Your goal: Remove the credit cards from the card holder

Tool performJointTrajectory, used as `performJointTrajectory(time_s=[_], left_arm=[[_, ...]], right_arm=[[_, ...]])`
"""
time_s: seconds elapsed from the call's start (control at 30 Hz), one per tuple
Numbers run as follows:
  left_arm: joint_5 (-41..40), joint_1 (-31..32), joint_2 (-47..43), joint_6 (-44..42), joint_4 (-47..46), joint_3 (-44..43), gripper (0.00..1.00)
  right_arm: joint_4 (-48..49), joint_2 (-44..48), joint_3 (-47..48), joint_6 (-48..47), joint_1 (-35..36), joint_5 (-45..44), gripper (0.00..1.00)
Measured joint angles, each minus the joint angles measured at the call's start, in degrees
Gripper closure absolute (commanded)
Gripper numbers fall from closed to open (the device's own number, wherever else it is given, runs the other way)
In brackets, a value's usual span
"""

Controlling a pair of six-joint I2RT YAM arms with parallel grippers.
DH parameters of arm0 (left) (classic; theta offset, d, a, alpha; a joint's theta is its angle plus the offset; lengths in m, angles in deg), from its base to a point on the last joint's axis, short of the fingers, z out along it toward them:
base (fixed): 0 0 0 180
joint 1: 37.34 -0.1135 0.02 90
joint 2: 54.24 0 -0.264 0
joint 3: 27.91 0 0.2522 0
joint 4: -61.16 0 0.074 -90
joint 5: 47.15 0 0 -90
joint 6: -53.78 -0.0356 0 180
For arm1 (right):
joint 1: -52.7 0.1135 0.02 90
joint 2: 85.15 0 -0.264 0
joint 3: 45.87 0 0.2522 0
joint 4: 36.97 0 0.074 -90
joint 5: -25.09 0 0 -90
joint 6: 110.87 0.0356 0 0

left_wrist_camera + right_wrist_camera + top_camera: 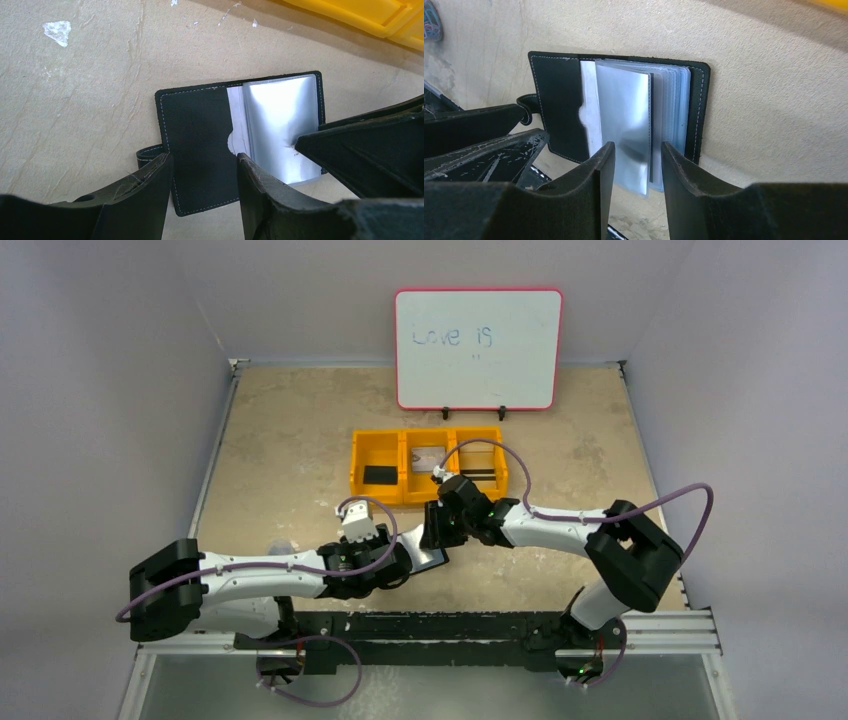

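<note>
The black card holder (200, 130) lies open on the table, between both grippers in the top view (437, 530). Its pale clear pockets (624, 115) stand fanned up from the spine. A whitish credit card (236, 125) shows at the cutout of the left flap's pocket, also in the right wrist view (591, 115). My left gripper (205, 157) is open, its fingers either side of the left flap. My right gripper (638, 147) is open, its fingers straddling the free edge of one clear pocket. One right finger (360, 150) touches that pocket.
A yellow three-compartment tray (428, 488) stands just behind the grippers, holding a small flat black rectangle (380, 475), a pale card (428, 456) and a dark-striped item (481, 474). A whiteboard (478, 348) stands at the back. Side walls bound the table.
</note>
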Motion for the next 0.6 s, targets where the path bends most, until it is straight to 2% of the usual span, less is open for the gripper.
performJointTrajectory(time_s=[0.43,0.6], left_arm=[[-0.26,0.0,-0.09,0.13,0.24,0.0,0.52],[-1.75,0.0,-3.52,1.64,2.4,0.66,0.53]], right_arm=[[4.61,0.42,-0.02,-0.85,0.48,5.4,0.61],[8.79,0.42,-0.11,-0.85,0.48,9.01,0.57]])
